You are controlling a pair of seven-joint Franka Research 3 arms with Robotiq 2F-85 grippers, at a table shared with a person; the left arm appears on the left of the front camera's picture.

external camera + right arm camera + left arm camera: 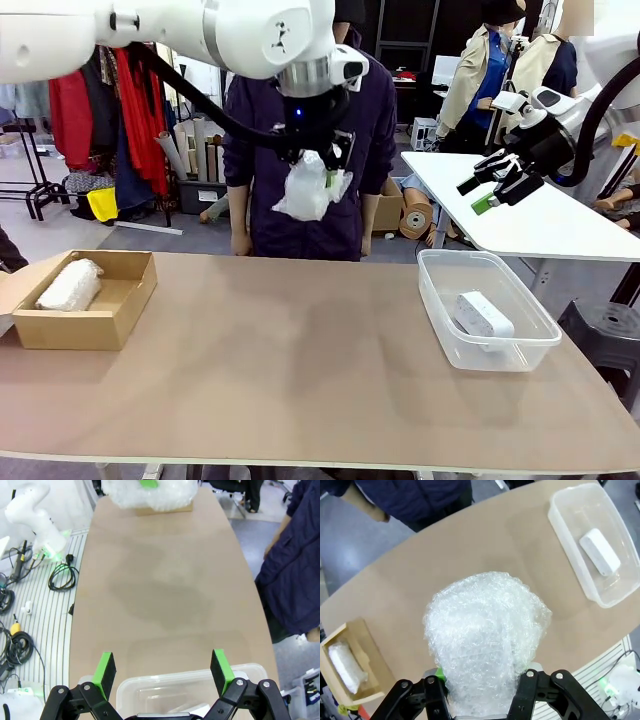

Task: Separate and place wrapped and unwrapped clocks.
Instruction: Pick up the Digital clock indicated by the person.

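Note:
My left gripper [318, 165] hangs high over the middle of the table, shut on a wrapped clock [307, 190], a lump of crinkly bubble wrap that bulges between the fingers [487, 640]. A second wrapped clock [70, 285] lies in the cardboard box [120, 320] at the table's left [342, 666]. The bare white clock [484, 315] lies in the clear tub [440, 300] on the right [600, 551]. My right gripper [500, 185] is open and holds nothing, raised above the tub's far end; its green pads [106, 669] stand wide apart over the tub's rim [190, 684].
A person in a dark top [300, 120] stands at the far edge, just behind the held clock, arms down. The brown table top [290, 370] lies bare between box and tub. A white table [530, 215] stands behind on the right.

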